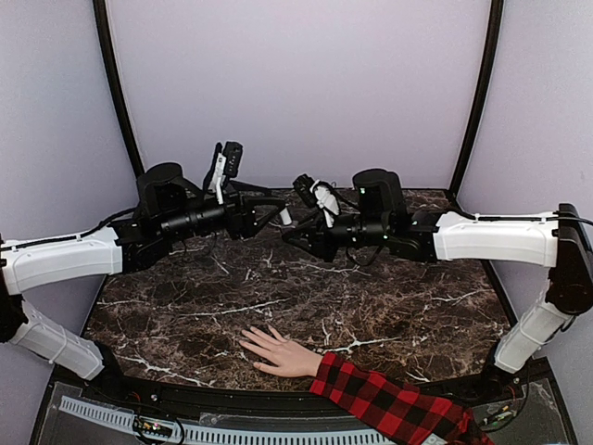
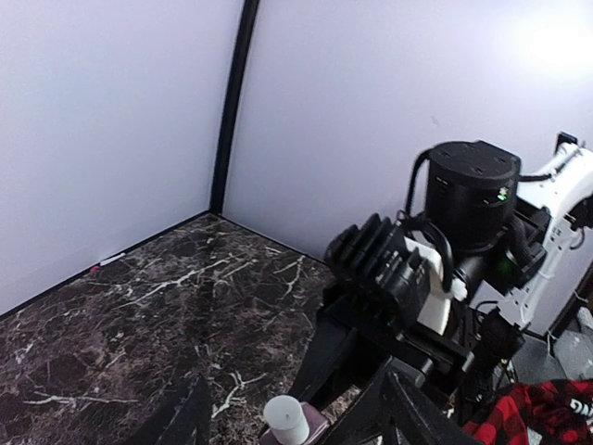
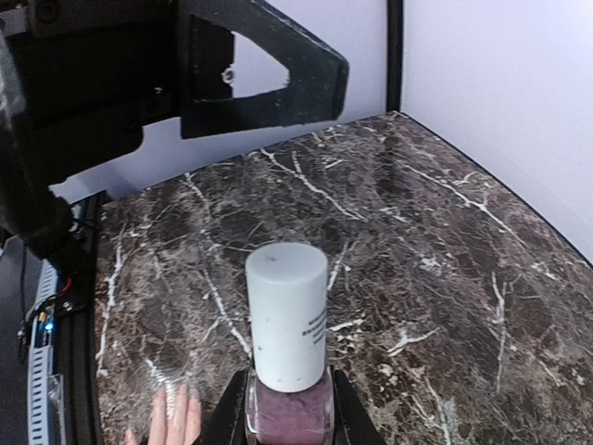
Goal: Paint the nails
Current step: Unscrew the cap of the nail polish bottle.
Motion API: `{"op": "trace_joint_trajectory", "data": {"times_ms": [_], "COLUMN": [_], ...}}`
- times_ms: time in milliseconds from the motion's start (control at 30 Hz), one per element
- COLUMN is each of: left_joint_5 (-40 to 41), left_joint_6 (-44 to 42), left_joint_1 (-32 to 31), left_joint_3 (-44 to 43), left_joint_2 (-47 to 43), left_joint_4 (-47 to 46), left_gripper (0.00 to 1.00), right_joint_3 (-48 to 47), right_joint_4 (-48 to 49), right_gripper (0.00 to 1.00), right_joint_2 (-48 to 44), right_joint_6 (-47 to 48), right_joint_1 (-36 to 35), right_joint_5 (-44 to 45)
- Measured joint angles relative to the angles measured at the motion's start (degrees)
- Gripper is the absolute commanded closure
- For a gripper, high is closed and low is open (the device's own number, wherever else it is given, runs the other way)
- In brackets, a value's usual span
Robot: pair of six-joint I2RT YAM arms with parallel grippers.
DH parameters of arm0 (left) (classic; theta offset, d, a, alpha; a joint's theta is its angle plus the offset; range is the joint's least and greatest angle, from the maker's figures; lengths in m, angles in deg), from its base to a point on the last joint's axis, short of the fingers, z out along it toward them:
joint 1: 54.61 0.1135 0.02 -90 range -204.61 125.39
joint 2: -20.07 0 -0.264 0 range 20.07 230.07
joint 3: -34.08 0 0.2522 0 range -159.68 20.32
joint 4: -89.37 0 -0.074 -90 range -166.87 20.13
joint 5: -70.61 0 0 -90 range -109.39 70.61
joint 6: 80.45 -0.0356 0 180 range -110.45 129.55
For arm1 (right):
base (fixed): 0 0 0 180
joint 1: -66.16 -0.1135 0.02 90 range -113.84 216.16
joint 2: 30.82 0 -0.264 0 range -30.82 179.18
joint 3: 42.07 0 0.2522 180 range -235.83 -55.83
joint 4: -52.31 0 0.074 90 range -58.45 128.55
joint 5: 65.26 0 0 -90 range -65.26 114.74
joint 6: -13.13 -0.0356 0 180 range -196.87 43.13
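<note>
Uncapping looks like the step in hand, judged from how the two arms meet in the air well beyond the hand (image 1: 278, 350), toward the back wall. The right end effector (image 3: 287, 419) is pinched on the purple glass body of a polish bottle (image 3: 287, 403) and holds it upright, with its white cap (image 3: 287, 315) on top. The left end effector (image 2: 289, 415) stands partly open. In its wrist view the cap sits between the two fingers with a gap on either side, so nothing is gripped there.

The hand lies flat, palm down, fingers spread, on the dark marbled table (image 1: 389, 297), and its red-and-black plaid sleeve (image 1: 389, 400) trails off over the table's near edge. The nails (image 1: 244, 343) are at the fingertips and point away from the sleeve. They are too small here to tell whether any carry colour. Since the bottle is capped and high above the hand, painting has probably not begun.

The next move likely calls for the left fingers to press in squarely on the cap, low enough to get purchase, while the right grip holds firm against the twist. The cap must then turn and lift straight up, so that the brush, presumably under it, clears the neck before it travels down to the hand. A slanted grip could tip the bottle or spill polish.
</note>
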Motion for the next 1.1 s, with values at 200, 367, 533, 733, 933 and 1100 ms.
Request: {"op": "trace_joint_trajectory", "data": {"times_ms": [200,367,533,733,933,1100], "left_joint_5": [-13.4,-24.1,-30.7,-37.4,-40.9,-42.1], "left_joint_6": [-4.7,-7.3,-7.4,-5.1,-3.9,-3.6], "left_joint_1": [0.0,0.0,0.0,-0.1,-0.7,-1.4], "left_joint_3": [0.9,4.0,5.1,5.1,5.1,5.0], "left_joint_2": [-1.1,-3.8,-4.4,-2.2,0.2,1.0], "left_joint_4": [-0.5,-4.1,-8.0,-13.7,-14.8,-15.6], "left_gripper": [0.36,0.38,0.43,0.48,0.58,0.61], "right_joint_3": [0.7,0.7,0.0,-2.4,-3.9,-4.2], "right_joint_4": [0.6,0.8,-0.4,-1.2,-1.8,-2.8], "right_gripper": [0.99,0.99,0.99,0.99,1.00,0.99], "right_joint_2": [-1.6,-2.2,-2.2,-1.7,-0.5,0.4], "right_joint_6": [0.5,1.8,2.7,3.2,3.3,3.5], "right_joint_1": [0.4,0.4,0.4,0.4,0.2,-0.2], "right_joint_5": [-14.7,-27.7,-36.5,-42.1,-45.2,-46.5]}}
